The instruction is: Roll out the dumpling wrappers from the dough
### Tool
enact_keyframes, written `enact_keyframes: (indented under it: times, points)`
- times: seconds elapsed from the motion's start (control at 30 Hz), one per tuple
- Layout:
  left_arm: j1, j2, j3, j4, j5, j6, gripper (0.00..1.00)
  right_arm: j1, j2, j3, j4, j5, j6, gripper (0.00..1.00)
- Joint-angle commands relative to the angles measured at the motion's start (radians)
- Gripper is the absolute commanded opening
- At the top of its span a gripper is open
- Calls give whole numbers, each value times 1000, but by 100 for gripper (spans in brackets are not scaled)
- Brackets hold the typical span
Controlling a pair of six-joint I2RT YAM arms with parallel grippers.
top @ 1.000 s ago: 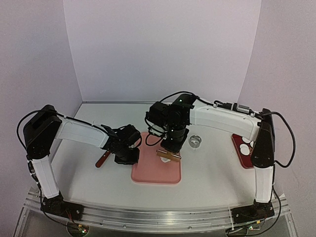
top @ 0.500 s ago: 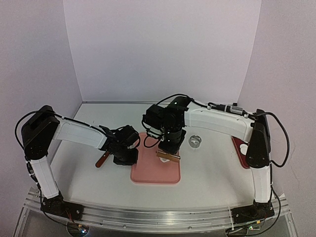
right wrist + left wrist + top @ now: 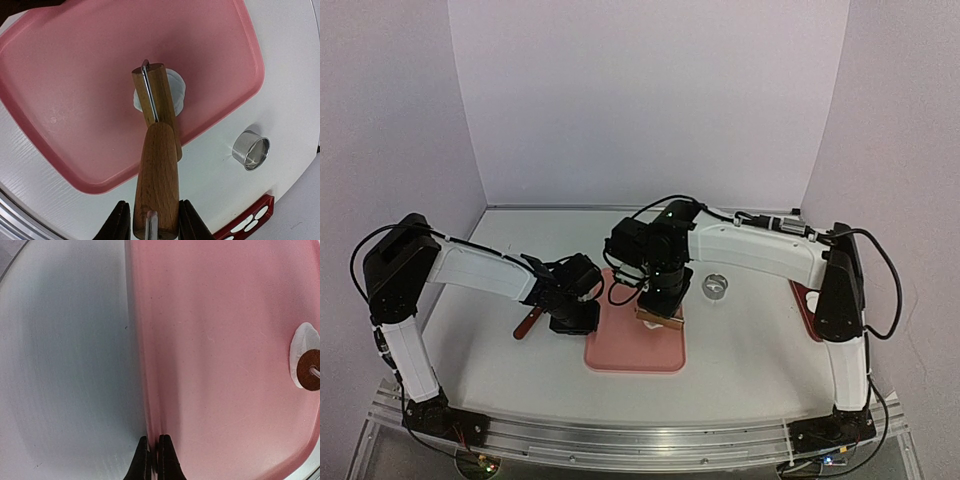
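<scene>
The dough (image 3: pixel 176 89) is a small flattened white piece on the pink board (image 3: pixel 75 100), also seen in the left wrist view (image 3: pixel 301 345). My right gripper (image 3: pixel 152 220) is shut on the wooden handle of a rolling pin (image 3: pixel 157 170), and its roller (image 3: pixel 152 95) lies across the dough. In the top view the right gripper (image 3: pixel 662 288) stands over the board's far right part. My left gripper (image 3: pixel 152 460) is shut on the board's left rim (image 3: pixel 145 390), at the board's left edge in the top view (image 3: pixel 578 318). Round white dumpling wrappers (image 3: pixel 250 220) lie in a red tray.
A metal ring cutter (image 3: pixel 251 150) stands on the table right of the board, also in the top view (image 3: pixel 717 287). The red tray (image 3: pixel 804 298) is at the right, mostly behind the right arm. A brown-handled tool (image 3: pixel 528 323) lies left of the left gripper.
The right arm has swung a little to the left, carrying the rolling pin slightly left over the dough, and now hides more of the red tray. The left arm has barely moved.
</scene>
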Motion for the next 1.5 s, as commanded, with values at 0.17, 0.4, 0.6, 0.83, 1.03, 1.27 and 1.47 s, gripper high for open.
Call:
enact_keyframes:
  times: [0.17,0.4,0.6,0.83,1.03,1.27,1.47]
  points:
    - [4,-37,-3,30,-6,-16,0,-11,116,-56,4,-99,-32,0]
    - [3,-48,-19,42,1,-22,0,-11,171,-45,22,-54,-13,0]
    - [3,-70,-47,52,6,-29,0,-12,215,-33,25,-52,0,0]
    - [4,-92,-90,88,30,-35,0,-12,273,-17,35,-79,-12,0]
    - [3,-84,-94,89,37,-31,0,-12,304,1,45,-93,-12,0]
    - [3,-70,-91,66,48,-52,0,-12,262,38,26,-172,16,0]
    - [3,-95,-130,64,45,-53,0,-17,165,151,-74,-87,103,0]
